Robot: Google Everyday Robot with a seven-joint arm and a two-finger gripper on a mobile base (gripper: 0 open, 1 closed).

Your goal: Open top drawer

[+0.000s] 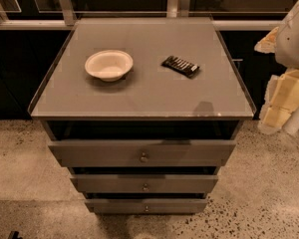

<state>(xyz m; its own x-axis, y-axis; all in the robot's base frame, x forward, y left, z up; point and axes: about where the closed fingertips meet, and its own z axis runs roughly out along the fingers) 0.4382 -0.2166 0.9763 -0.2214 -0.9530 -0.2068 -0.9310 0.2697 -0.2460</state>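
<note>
The top drawer (142, 152) is the widest of three grey fronts on a grey cabinet, with a small round metal knob (143, 157) at its centre. A dark gap shows between its upper edge and the cabinet top (139, 91). Its interior is not visible. My arm, white and pale yellow, is at the right edge of the view beside the cabinet. The gripper (278, 114) hangs there higher than the cabinet top's front edge, well right of the knob and touching nothing.
A white bowl (108, 64) and a dark snack bar (180, 65) lie on the cabinet top. Two narrower drawers (144, 184) (146, 206) sit below the top one. Speckled floor (35, 183) surrounds the cabinet. Dark windows and a rail run behind.
</note>
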